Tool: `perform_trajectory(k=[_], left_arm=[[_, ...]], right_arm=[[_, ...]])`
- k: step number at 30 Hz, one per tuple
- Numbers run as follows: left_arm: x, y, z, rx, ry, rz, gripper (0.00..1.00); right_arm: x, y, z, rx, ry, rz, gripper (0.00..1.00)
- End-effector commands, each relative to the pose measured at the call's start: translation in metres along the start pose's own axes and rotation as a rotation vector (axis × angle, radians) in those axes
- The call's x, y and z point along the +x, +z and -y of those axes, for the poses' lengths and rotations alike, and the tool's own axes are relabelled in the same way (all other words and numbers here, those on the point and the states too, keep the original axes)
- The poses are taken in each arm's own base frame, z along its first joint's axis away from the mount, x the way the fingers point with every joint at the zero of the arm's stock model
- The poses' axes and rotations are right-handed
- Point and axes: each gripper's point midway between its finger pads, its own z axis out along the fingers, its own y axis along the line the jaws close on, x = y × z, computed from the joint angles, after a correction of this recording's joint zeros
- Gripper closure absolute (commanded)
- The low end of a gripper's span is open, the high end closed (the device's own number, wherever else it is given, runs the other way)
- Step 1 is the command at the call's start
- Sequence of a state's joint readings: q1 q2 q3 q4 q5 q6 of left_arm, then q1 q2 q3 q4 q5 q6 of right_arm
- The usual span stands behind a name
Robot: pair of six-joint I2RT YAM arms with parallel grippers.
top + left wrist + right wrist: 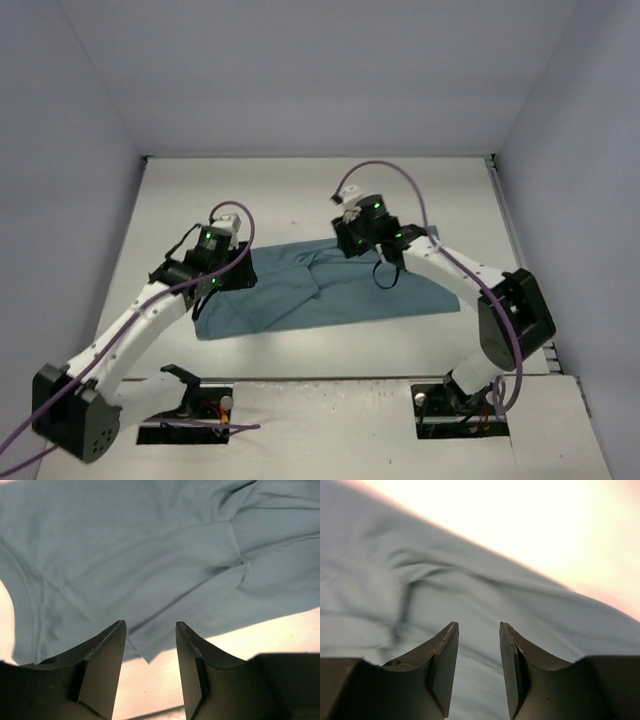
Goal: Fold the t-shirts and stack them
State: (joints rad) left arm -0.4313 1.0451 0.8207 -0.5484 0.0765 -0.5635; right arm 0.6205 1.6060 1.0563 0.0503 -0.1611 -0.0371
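A teal t-shirt point(320, 290) lies folded into a wide band across the middle of the table. My left gripper point(228, 225) hovers over its far left end. In the left wrist view the left gripper point(150, 627) is open, with nothing between its fingers, above a cloth corner of the t-shirt point(145, 565). My right gripper point(350, 205) sits above the far edge of the shirt, right of centre. The right wrist view shows the right gripper point(478, 626) open and empty over wrinkled fabric of the t-shirt point(485, 605).
The white table point(300, 195) is bounded by grey walls on three sides. Both arm bases point(470, 400) are bolted at the near edge. Purple cables point(400, 180) loop above each arm.
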Motion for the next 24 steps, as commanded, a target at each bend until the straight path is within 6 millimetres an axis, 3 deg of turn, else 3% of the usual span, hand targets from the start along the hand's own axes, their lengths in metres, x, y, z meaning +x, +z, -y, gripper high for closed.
perform_trajectory(k=[1, 2, 3, 4, 5, 8, 11, 13, 17, 21, 24], left_arm=[[-0.024, 0.026, 0.009, -0.013, 0.13, -0.037, 0.59], [-0.025, 0.03, 0.012, -0.003, 0.146, -0.051, 0.59], [-0.034, 0.034, 0.019, 0.012, 0.155, -0.045, 0.59], [-0.03, 0.042, 0.02, 0.02, 0.163, -0.069, 0.59], [-0.038, 0.051, 0.03, 0.052, 0.178, -0.07, 0.58], [-0.06, 0.065, 0.054, 0.137, 0.245, -0.053, 0.59], [-0.079, 0.077, 0.075, 0.186, 0.314, -0.042, 0.58], [-0.089, 0.098, 0.09, 0.194, 0.351, -0.054, 0.59], [-0.107, 0.112, 0.138, 0.232, 0.454, -0.011, 0.59], [-0.104, 0.131, 0.162, 0.223, 0.533, -0.011, 0.59], [-0.102, 0.152, 0.167, 0.207, 0.541, -0.027, 0.59]], right_arm=[[-0.008, -0.05, 0.095, 0.311, 0.179, 0.084, 0.64], [0.002, -0.055, 0.108, 0.355, 0.202, 0.065, 0.64], [0.007, -0.07, 0.135, 0.439, 0.255, 0.074, 0.64], [0.009, -0.072, 0.135, 0.442, 0.256, 0.074, 0.65], [0.014, -0.079, 0.153, 0.458, 0.288, 0.075, 0.65], [0.017, -0.081, 0.172, 0.43, 0.32, 0.073, 0.66], [0.012, -0.067, 0.177, 0.404, 0.338, 0.061, 0.69], [0.012, -0.055, 0.178, 0.395, 0.374, 0.048, 0.7], [0.021, -0.041, 0.181, 0.402, 0.426, 0.015, 0.7], [0.025, -0.03, 0.183, 0.396, 0.415, -0.008, 0.7], [0.027, -0.021, 0.185, 0.386, 0.408, -0.025, 0.7]])
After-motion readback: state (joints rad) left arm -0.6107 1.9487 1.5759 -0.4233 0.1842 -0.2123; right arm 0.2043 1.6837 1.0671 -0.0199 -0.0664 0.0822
